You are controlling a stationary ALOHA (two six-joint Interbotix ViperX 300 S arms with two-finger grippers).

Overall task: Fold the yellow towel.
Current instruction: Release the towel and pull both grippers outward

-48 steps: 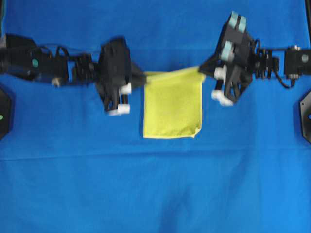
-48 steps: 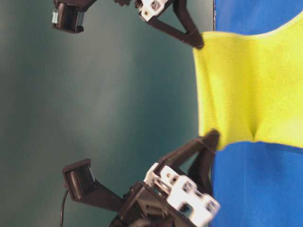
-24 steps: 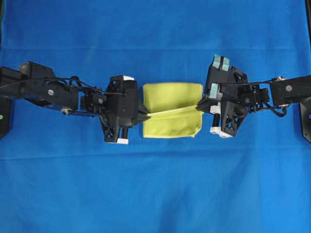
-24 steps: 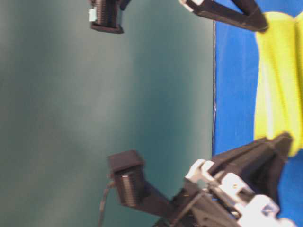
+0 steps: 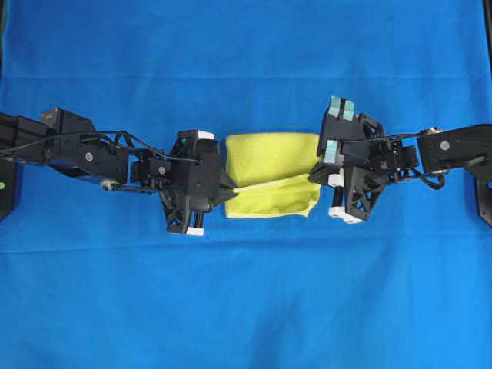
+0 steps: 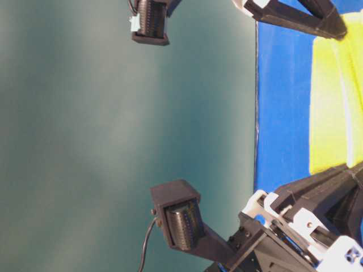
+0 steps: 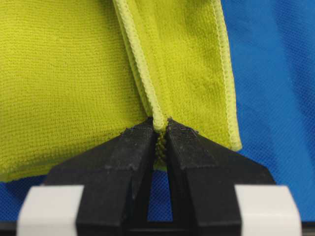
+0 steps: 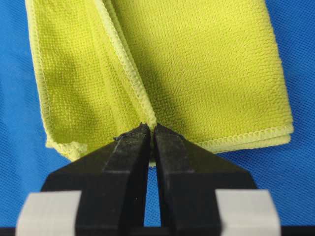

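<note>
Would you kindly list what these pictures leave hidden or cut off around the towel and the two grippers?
- Yellow towel, overhead view: its side edges, hidden behind the left gripper and right gripper.
- Towel, table-level view: cut off by the right edge.
- Both wrist views: the hem inside the shut jaws.
- Underside of the fold: hidden in every view.

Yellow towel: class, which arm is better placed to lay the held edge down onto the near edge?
Neither alone. The left gripper and right gripper each pinch one end of the yellow towel hem, jaws shut, so both should probably move together.
</note>
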